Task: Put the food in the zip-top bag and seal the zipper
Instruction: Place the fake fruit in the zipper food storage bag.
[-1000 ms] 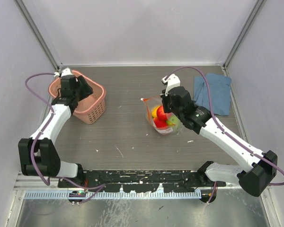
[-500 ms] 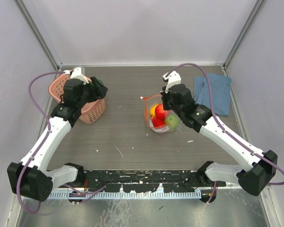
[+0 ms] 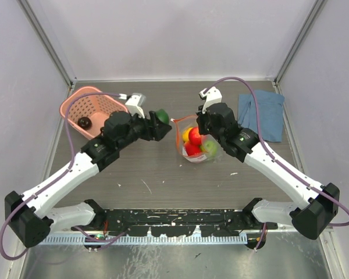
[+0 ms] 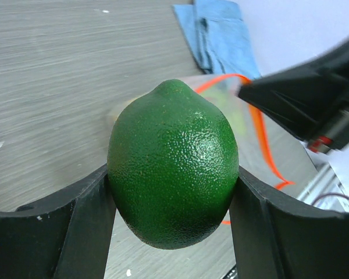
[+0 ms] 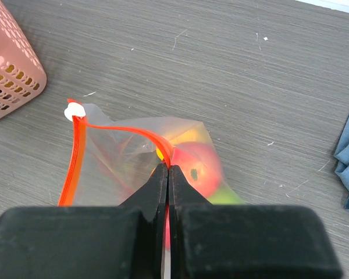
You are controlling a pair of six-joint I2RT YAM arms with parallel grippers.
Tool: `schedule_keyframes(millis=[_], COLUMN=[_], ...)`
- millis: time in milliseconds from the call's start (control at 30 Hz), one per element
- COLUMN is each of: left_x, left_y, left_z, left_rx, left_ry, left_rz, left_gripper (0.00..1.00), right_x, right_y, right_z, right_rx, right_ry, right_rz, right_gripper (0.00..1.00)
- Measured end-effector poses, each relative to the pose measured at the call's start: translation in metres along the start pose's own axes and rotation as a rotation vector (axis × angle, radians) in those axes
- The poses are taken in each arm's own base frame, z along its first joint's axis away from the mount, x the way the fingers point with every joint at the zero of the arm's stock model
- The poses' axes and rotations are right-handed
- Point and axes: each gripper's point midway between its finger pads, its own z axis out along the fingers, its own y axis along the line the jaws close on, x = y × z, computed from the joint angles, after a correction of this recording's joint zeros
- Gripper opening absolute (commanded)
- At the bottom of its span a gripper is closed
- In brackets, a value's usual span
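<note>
L fingers (image 4: 84, 232) clamp a green lime (image 4: 173, 165) near the zip-top bag (image 5: 117, 156); R fingers (image 5: 150, 195) pinch its zipper (image 5: 74, 157).

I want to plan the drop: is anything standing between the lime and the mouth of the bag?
Nothing visible does. The lime, held by the left gripper, is beside the bag, only bare table between. The right gripper pinches the zipper, holding the mouth open.
</note>
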Motion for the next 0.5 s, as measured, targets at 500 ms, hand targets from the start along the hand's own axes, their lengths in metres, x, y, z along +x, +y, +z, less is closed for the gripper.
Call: schedule_keyframes(millis=[500], left_x=[0.054], left_y=[-0.073], left_z=[0.05], left_rx=[0.178], left_ry=[0.043], left_rz=[0.103], left_gripper=[0.34], right_x=[-0.001], right_y=[0.008], right_z=[0.001], right_rx=[-0.039], right_ry=[-0.007], right_rz=[0.034], right_gripper=[0.0])
